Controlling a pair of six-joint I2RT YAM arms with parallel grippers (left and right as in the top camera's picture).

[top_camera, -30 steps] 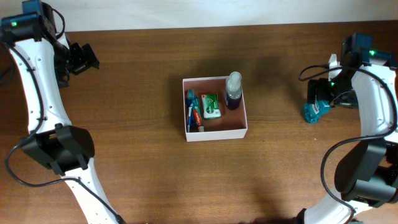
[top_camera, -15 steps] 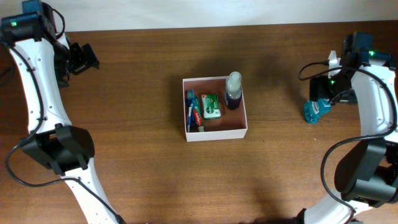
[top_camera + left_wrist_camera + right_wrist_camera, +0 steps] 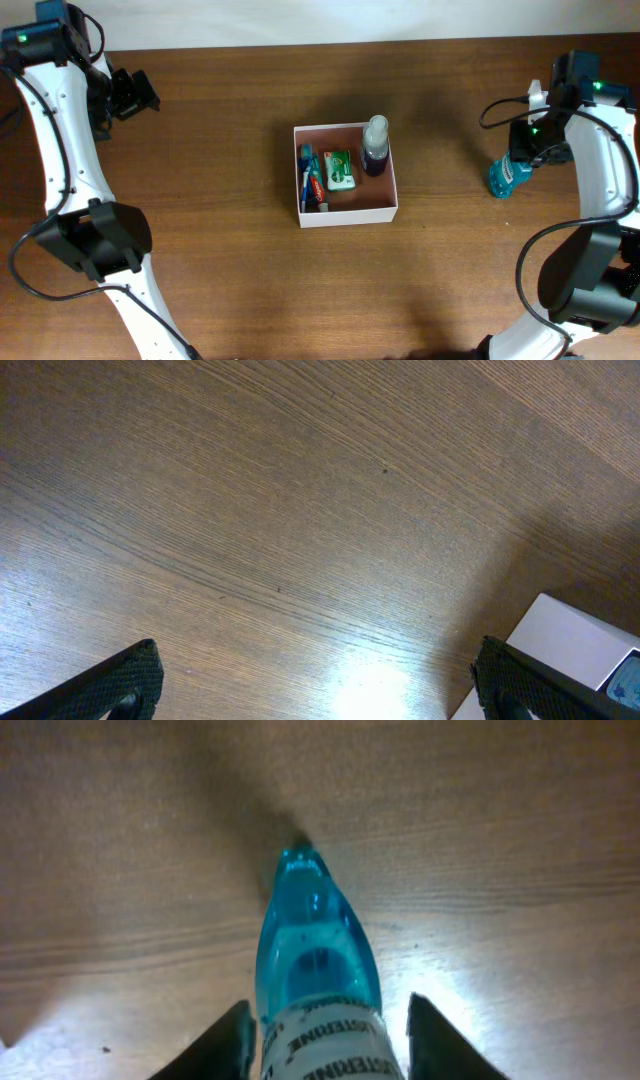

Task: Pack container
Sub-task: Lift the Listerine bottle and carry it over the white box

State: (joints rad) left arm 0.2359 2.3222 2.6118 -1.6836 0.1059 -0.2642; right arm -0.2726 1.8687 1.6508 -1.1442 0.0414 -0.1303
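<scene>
1. White thin walls and a reddish-brown floor mark the container [image 3: 350, 219], which is seen at the centre of the overhead frame on the wooden table [image 3: 230, 270].
2. Its left and upper parts are already occupied: a cluster of tubes [image 3: 310, 180] along the left wall, a green packet [image 3: 339, 170] beside them, and a capped bottle [image 3: 375, 145] upright in the upper right corner. The lower right of the floor is left bare.
3. A blue bottle [image 3: 312, 935] is found well apart from the container, at the right edge of the overhead frame.
4. The right gripper [image 3: 325, 1020] is placed around the bottle's top end. A finger is seen on each side, and a sliver of table shows between the bottle and the right-hand finger, so the jaws are judged spread and not yet clamped.
5. The left gripper [image 3: 315, 680] is held wide apart over bare wood at the upper left of the overhead frame, with nothing between its fingers.
6. The container is judged light and flimsy; its walls would probably flex or slide if nudged, so it is best left where it stands and loaded from above.
7. The bottle is judged rigid, smooth and rounded, with some weight from its liquid. A firm hold across the top end is favoured, since it could be squeezed out of the fingers.
</scene>
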